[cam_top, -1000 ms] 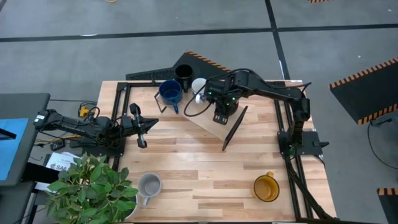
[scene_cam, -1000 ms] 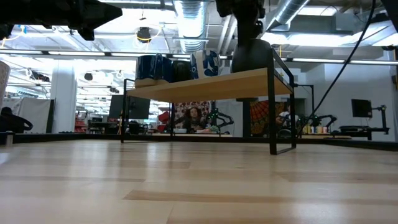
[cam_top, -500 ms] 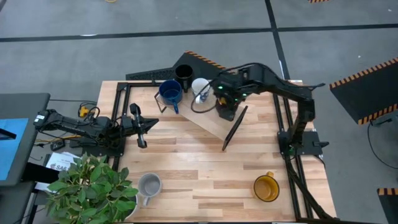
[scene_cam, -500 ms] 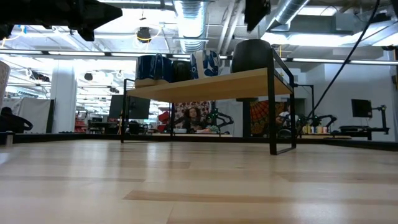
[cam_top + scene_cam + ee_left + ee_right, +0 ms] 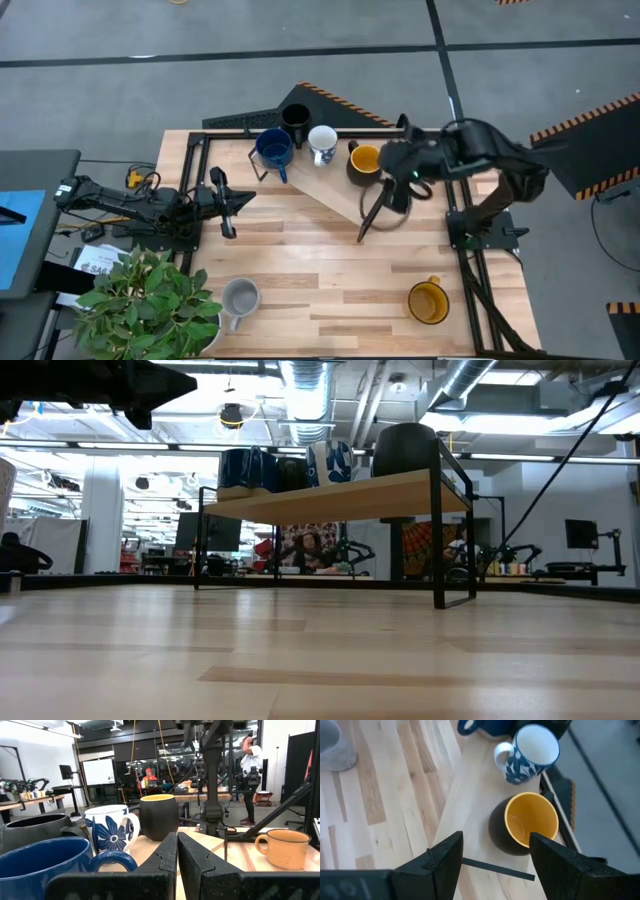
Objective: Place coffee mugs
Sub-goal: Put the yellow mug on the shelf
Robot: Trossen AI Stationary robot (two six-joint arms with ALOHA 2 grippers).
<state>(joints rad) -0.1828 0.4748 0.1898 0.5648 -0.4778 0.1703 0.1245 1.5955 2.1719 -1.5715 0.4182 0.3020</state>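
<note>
Four coffee mugs stand in a row on the raised shelf (image 5: 335,190): black (image 5: 295,118), dark blue (image 5: 274,148), white flowered (image 5: 322,142) and a dark yellow-lined mug (image 5: 364,162); by my reckoning two remain, the grey mug (image 5: 240,298) and the yellow mug (image 5: 428,301) on the bench (image 5: 330,270). The right claw (image 5: 492,855) hangs spread and empty just beyond the yellow-lined mug, while the left claw (image 5: 177,851) waits pressed together at the bench's left side. Only the left wrist view shows the mugs side-on with the yellow mug beyond; the low view misses the bench mugs.

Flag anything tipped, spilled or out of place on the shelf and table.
Nothing stands out. Four mugs stand upright on the shelf: black mug, blue mug, white floral mug, dark yellow-lined mug. Grey mug and yellow mug wait upright on the table.
</note>
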